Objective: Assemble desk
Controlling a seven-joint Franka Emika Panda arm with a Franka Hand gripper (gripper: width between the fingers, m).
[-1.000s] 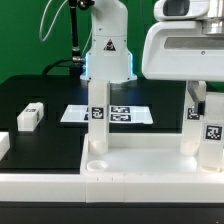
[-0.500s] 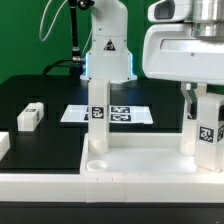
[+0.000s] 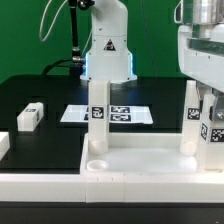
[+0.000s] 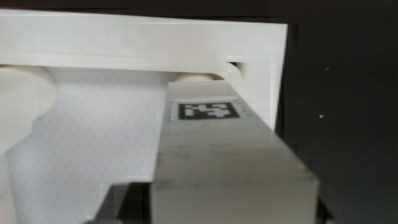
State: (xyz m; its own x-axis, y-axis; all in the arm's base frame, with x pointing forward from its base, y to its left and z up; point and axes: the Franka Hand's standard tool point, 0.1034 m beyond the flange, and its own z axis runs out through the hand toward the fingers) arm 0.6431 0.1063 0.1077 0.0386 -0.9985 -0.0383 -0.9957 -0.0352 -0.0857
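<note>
At exterior view's right, claw down, gripping leg

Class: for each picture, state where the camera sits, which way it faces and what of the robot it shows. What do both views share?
Exterior view: off the arm, low beside the table, facing the robot base across the tabletop; base and hand show.
Wrist view: on the wrist, looking along the held leg toward the tabletop; the hand barely shows.
Shared: the held leg and the tabletop.
</note>
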